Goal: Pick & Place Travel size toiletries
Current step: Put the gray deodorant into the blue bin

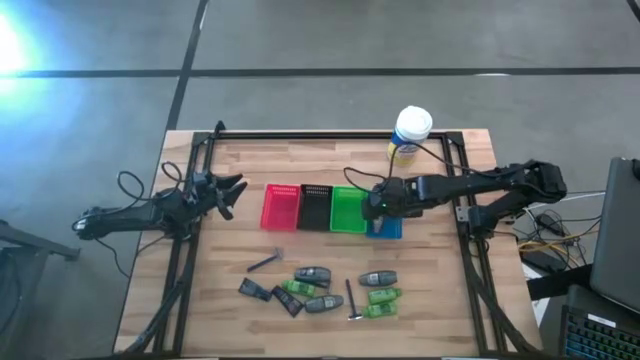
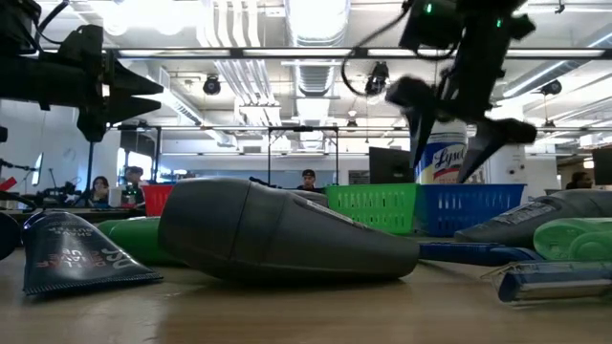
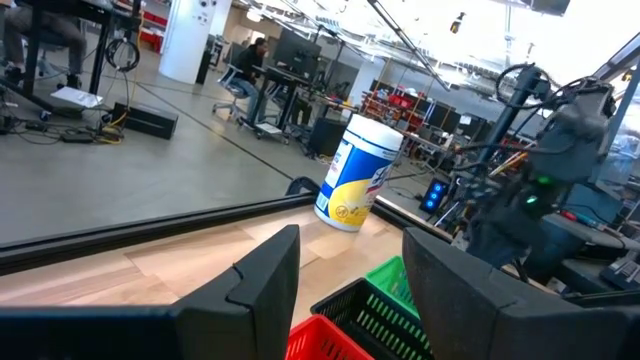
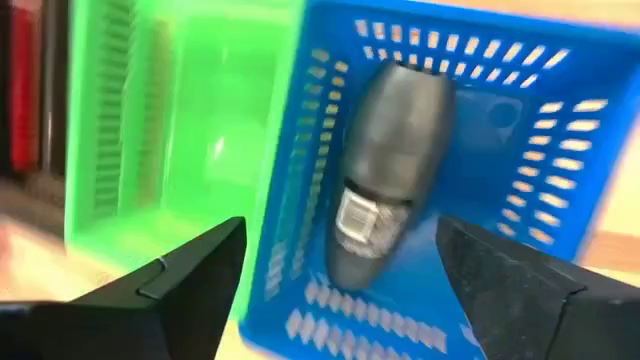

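My right gripper [image 1: 378, 203] hangs open over the blue tray [image 1: 389, 230]. In the right wrist view its fingers [image 4: 200, 262] stand wide on either side of a grey oval bottle [image 4: 385, 165], which lies on its side on the tray floor. Fingers and bottle stay apart. More toiletries lie on the table's near part: grey bottles [image 1: 312, 273], green bottles [image 1: 383, 295], black tubes [image 1: 253, 290] and thin T-shaped sticks [image 1: 265, 262]. In the low view a grey bottle [image 2: 287, 234] lies closest. My left gripper [image 1: 233, 190] waits open at the table's left side, beside the red tray [image 1: 281, 207].
Four trays stand in a row mid-table: red, black [image 1: 315, 207], green [image 1: 348, 210] and blue. A big white canister with a yellow label [image 1: 408, 135] stands behind the blue tray at the far edge. A dark frame rail [image 1: 330, 136] borders the table. People sit in the room beyond.
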